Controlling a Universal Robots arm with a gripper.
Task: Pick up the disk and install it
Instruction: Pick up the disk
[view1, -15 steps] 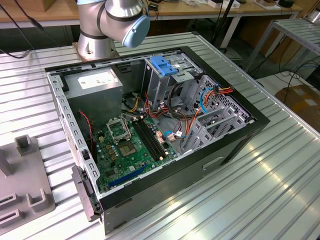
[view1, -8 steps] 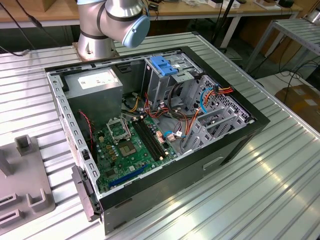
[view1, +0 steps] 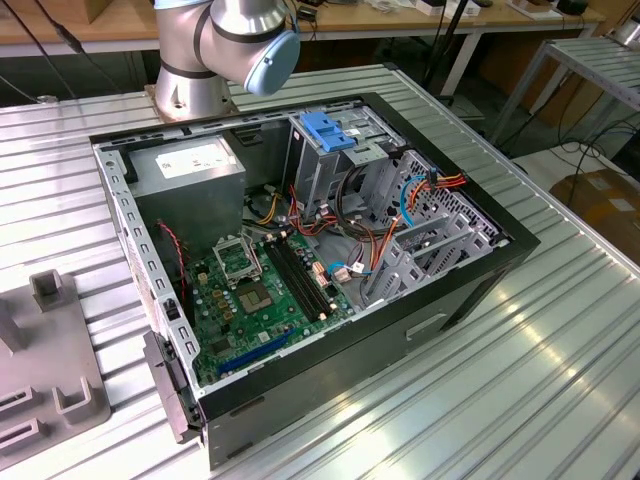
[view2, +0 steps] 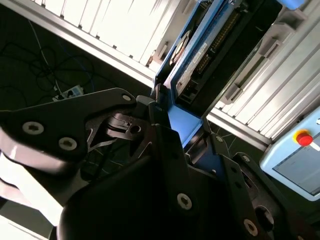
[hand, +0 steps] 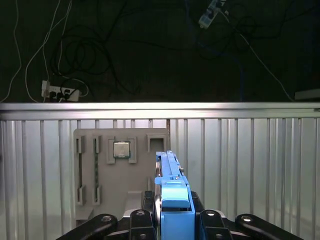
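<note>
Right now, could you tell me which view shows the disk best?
The second wrist view: the disk shows its side and blue frame, held in the gripper. The first wrist view shows it edge-on; the exterior view shows the case.

Blue-framed disk (hand: 169, 172); edge-on (clamped in gripper (hand: 172, 207))

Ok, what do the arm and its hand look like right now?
In the exterior view the arm is built from round silver-grey metal segments, with a light blue cap on one joint. In the second wrist view the hand is matte black, made of flat linkage plates joined by pale round screws.
</note>
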